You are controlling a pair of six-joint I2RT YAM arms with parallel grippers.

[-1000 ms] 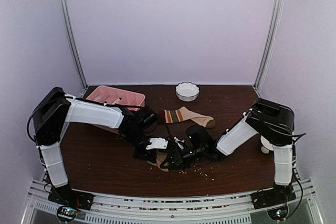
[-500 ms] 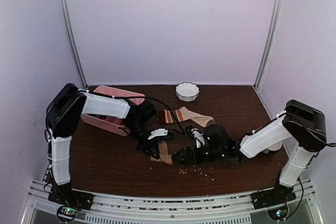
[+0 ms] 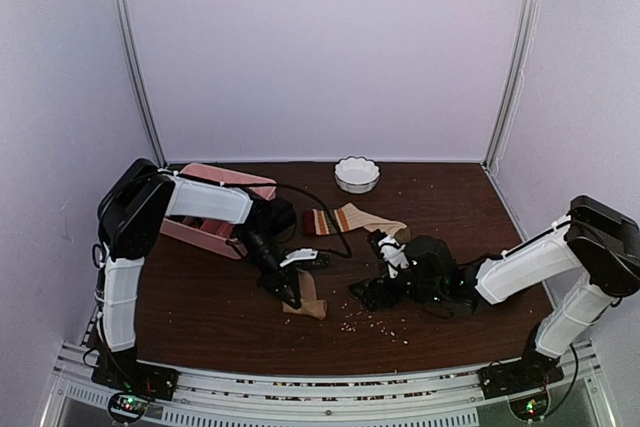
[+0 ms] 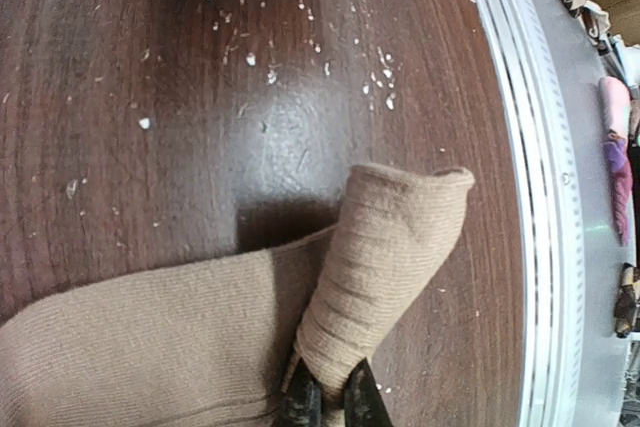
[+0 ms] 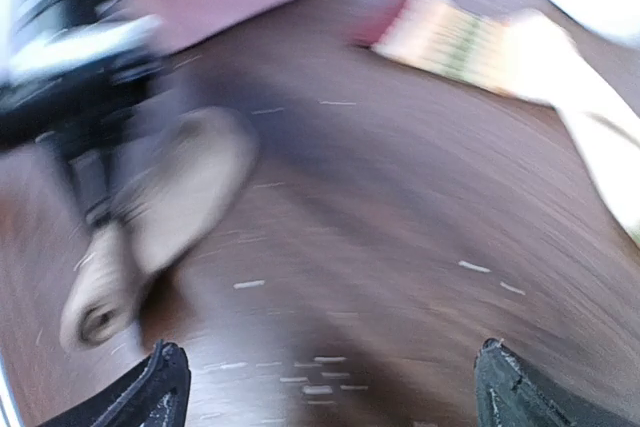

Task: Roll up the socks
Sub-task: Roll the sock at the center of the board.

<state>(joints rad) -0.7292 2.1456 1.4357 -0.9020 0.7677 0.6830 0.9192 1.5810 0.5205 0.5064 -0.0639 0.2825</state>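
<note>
The left gripper (image 4: 325,402) is closed tight on the rolled end of the tan sock (image 4: 180,337). The rest of this sock lies flat on the table (image 4: 150,97), a little left of the middle and toward the near edge. The right gripper (image 5: 335,392) is wide and empty, low over the table, right of that sock. The striped sock (image 3: 352,219) lies behind them, toward the far edge, near the bowl (image 3: 357,174).

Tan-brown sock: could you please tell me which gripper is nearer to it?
Left. The left gripper is shut on the rolled end of the tan-brown sock; the right gripper stands open, apart from it, to its right.
</note>
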